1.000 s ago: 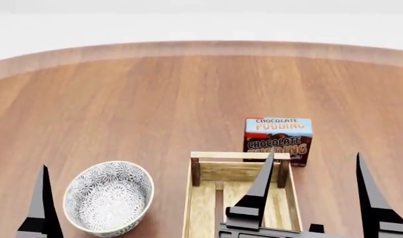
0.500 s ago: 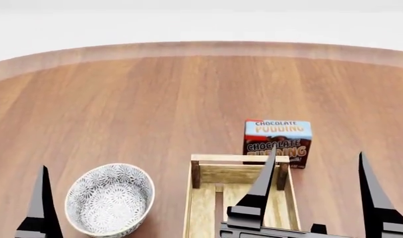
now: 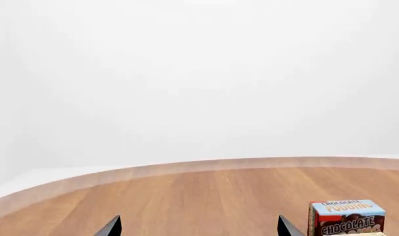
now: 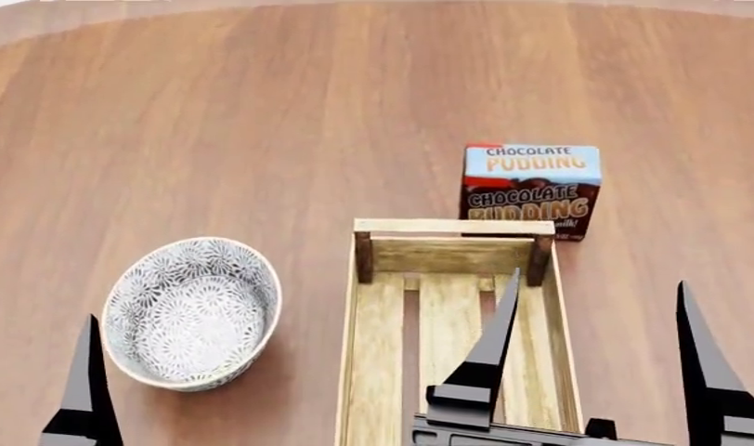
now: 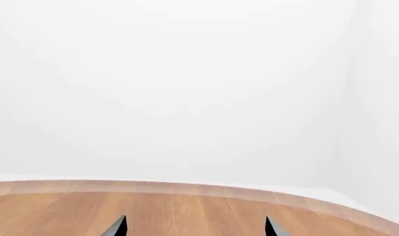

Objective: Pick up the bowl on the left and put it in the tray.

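Observation:
The bowl (image 4: 191,311), white with a dense grey-blue floral pattern, stands upright on the table to the left of the tray (image 4: 350,353). That tray is a light-wood crate with a slatted bottom, and nothing lies in it. One finger (image 4: 90,390) of my left gripper (image 3: 198,225) rises just near-left of the bowl, not touching it. The left gripper is open and holds nothing. My right gripper (image 4: 599,279) is open too, its left finger over the tray's near half and its right finger outside the tray. Neither wrist view shows the bowl.
A chocolate pudding box (image 4: 529,190) stands just behind the tray's far right corner, and also shows in the left wrist view (image 3: 346,217). The round wooden table (image 4: 352,93) stretches far beyond it. Its curved far edge (image 5: 186,188) meets a white wall.
The head view has tilted down: bowl, tray and pudding box sit higher in the picture and more of the tray shows. Both grippers keep their places.

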